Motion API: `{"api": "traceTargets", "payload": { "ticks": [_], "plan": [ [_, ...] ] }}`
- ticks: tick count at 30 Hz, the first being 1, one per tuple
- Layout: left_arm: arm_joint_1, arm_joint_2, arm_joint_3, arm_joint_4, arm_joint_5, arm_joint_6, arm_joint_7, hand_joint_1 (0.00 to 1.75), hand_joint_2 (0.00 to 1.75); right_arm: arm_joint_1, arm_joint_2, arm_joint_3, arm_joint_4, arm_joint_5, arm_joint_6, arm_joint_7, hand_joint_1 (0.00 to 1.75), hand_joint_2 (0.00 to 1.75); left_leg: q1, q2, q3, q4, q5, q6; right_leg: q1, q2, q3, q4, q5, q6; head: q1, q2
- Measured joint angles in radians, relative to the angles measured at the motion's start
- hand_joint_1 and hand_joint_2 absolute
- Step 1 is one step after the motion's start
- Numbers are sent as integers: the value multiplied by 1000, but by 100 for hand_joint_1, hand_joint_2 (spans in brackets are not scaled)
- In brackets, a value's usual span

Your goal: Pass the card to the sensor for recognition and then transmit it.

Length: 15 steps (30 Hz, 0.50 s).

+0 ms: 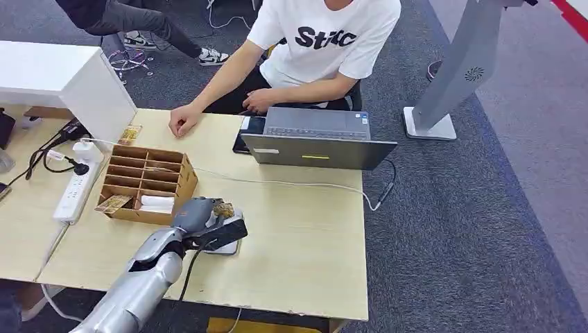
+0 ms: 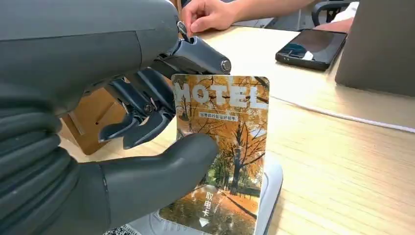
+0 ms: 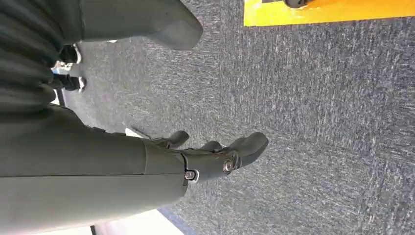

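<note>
The left hand pinches the card upright — its lower edge on the white sensor, beside the cardboard organizer. The right hand hangs over carpet — fingers loosely extended, holding nothing.

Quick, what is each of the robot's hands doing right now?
Left hand: holding the card over the sensor.
Right hand: empty, hanging above the carpet, fingers slightly curled.
</note>
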Motion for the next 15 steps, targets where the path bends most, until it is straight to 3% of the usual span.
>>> {"api": "traceTargets", "payload": {
  "ticks": [15],
  "plan": [
    [0,0,0,13,-2,2,0,175,175,0,0,0,2,1,0,0,0,175,0,0,0,0,0,0,0,0,0,0,0,0,0,0]
  ]
}}
